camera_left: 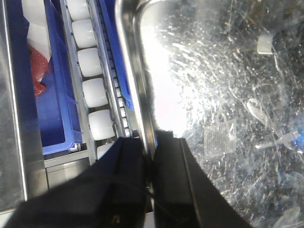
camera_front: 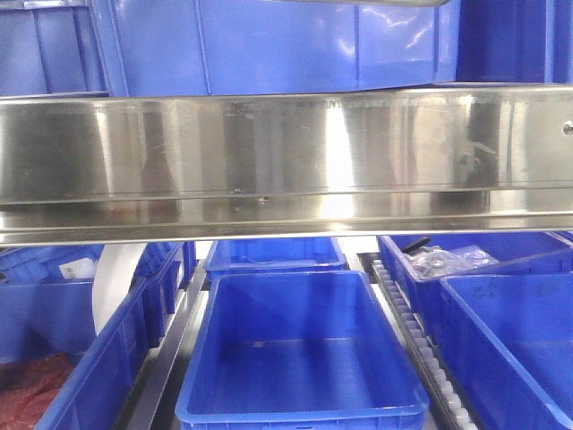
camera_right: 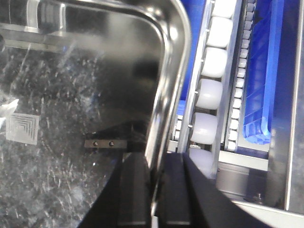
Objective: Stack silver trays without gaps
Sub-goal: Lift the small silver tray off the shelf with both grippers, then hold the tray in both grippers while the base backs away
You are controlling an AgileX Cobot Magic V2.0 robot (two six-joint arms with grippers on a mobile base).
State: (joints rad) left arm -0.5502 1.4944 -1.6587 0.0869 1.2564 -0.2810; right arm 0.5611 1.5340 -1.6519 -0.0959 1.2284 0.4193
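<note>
1. Fingers [camera_left: 130,180] of the left gripper [camera_left: 149,159] clamp the silver tray [camera_left: 213,85] by its left rim, nearly closed; the right gripper [camera_right: 154,180] pinches the opposite rim.
2. Scratched, mirror-bright floor, rounded corners; it hangs above white rollers [camera_left: 92,92].
3. Only marking: a stamped square pattern [camera_right: 23,128], no letters legible.
4. Front view shows steel rail [camera_front: 286,152] and blue bins [camera_front: 300,358].

Scratch-flecked silver tray [camera_left: 218,85], black left end effector [camera_left: 149,147], blue bins [camera_front: 300,414], white rollers [camera_left: 92,92].

Blue bins [camera_front: 300,414], steel rail [camera_front: 286,152] (white rollers [camera_left: 92,61])
</note>
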